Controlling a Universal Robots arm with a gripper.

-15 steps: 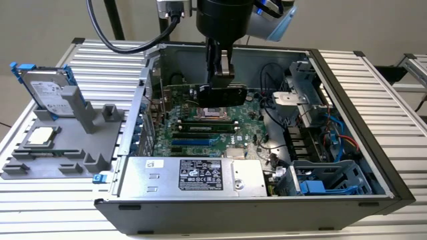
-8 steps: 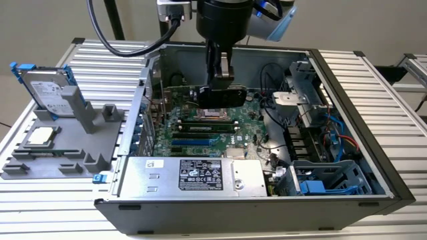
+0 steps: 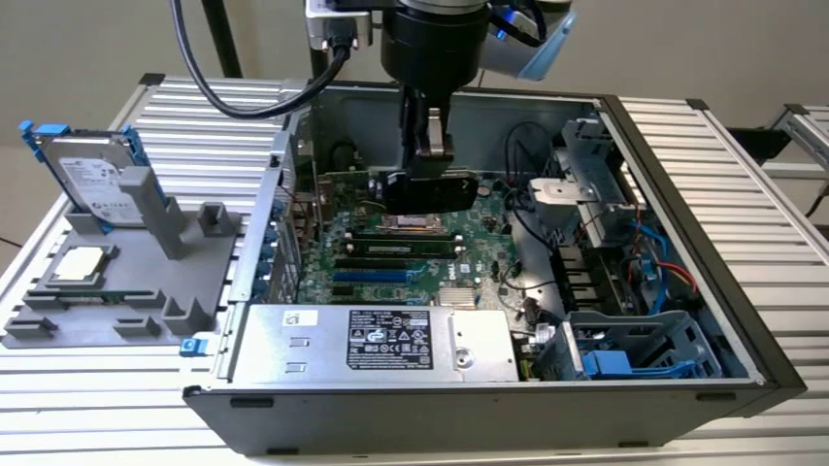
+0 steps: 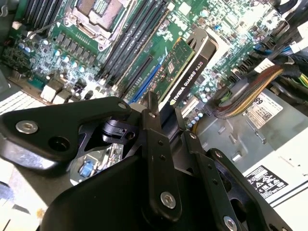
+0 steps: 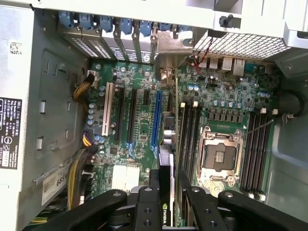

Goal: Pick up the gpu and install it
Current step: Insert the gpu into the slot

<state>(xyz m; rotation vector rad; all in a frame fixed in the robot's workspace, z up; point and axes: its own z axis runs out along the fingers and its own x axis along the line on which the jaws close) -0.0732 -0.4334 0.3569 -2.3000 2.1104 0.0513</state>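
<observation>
Open computer case (image 3: 725, 320) on a slatted table (image 3: 78, 427), exterior view. The gripper (image 3: 428, 155) hangs inside the case, its fingers (image 4: 156, 144) clamped on the gpu (image 4: 185, 72), which is held edge-on above the motherboard (image 5: 139, 139) near the blue slot (image 5: 156, 118). A hard drive (image 3: 93, 180) stands in a grey holder (image 3: 116, 282) at the exterior view's left.

— Any print to be seen?
— White lettering runs along the black edge of the gpu (image 4: 188, 72). A dark-printed label sits on the power supply (image 3: 388, 340), along one wall of the case (image 3: 453, 419).
— Elsewhere?
— A white label covers the hard drive (image 3: 88, 177); its print is too small to tell.
</observation>
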